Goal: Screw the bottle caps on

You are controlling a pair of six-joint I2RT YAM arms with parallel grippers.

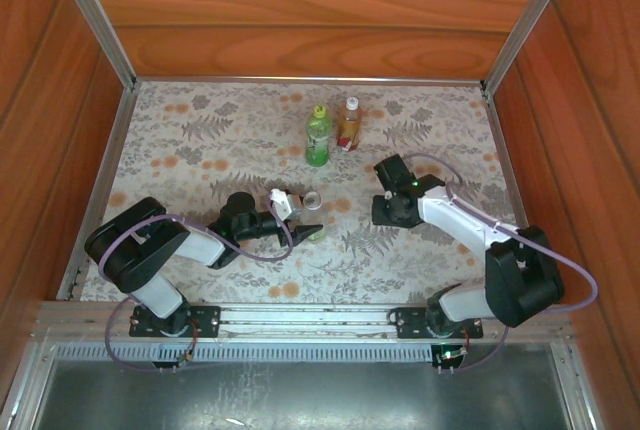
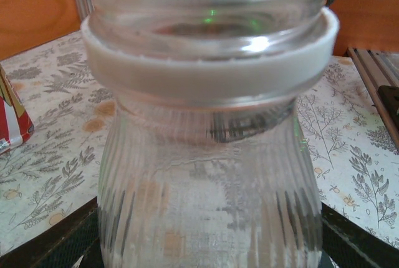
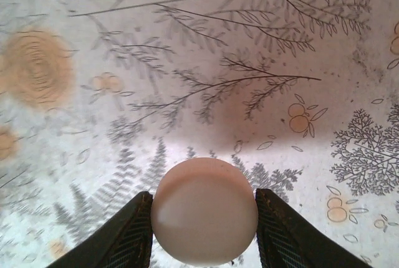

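The left gripper [image 1: 296,226] is clamped on the lower body of the clear bottle [image 2: 209,174], its dark fingers [image 2: 43,243] pressing in from both sides. The bottle stands upright near the middle of the floral table [image 1: 180,150]. Its mouth is uncapped, and a white ring sits around the neck.

The right gripper [image 3: 204,194] points down over the table to the right of that bottle. Its jaws are closed on a round white cap [image 3: 204,215], one finger touching each side.

Just left of the clear bottle in the left wrist view stands the amber bottle, its red-and-white label showing.

At the far middle of the table the green bottle [image 1: 318,140] and the amber bottle [image 1: 348,128] stand side by side. The first wears a yellow-green cap [image 1: 320,110], the second a pale cap [image 1: 351,103].
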